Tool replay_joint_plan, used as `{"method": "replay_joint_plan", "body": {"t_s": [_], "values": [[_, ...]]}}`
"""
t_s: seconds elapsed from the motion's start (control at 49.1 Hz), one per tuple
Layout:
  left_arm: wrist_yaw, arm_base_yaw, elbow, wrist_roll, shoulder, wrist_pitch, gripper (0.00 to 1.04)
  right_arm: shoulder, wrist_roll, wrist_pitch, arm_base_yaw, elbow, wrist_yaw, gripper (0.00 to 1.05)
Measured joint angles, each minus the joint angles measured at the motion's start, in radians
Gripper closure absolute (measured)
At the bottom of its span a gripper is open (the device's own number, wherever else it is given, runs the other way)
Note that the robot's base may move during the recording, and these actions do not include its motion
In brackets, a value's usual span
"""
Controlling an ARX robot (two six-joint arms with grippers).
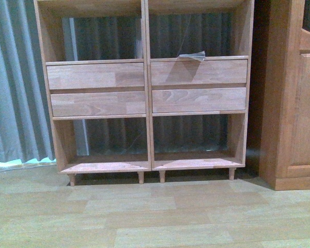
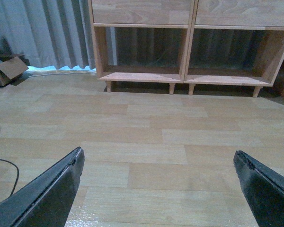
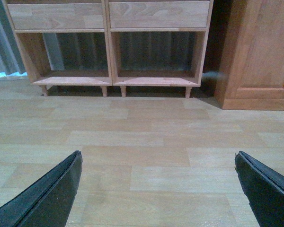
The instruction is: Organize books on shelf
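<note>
The light wooden shelf (image 1: 144, 88) stands on the floor ahead, with four drawer fronts across its middle and open compartments above and below. A thin, pale, floppy book (image 1: 192, 55) lies flat at the front edge of the upper right compartment; its cover does not show. The green-spined book is out of view. The lower compartments show empty in the left wrist view (image 2: 189, 56) and the right wrist view (image 3: 109, 52). My left gripper (image 2: 157, 152) is open and empty over bare floor. My right gripper (image 3: 157, 154) is open and empty too. Neither arm shows in the front view.
A darker orange-brown cabinet (image 1: 294, 98) stands right of the shelf, close to its side. Grey curtains (image 1: 15, 82) hang behind and to the left. A cardboard box (image 2: 7, 71) and a black cable (image 2: 4, 163) lie on the floor at the left.
</note>
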Motion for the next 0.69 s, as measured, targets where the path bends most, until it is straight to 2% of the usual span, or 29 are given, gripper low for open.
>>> {"method": "replay_joint_plan", "body": {"t_s": [0.692], "values": [[0.0,0.0,0.0,0.0,0.0,0.0,0.07,0.0,0.0,0.0,0.0,0.0,0.0,0.07]]}}
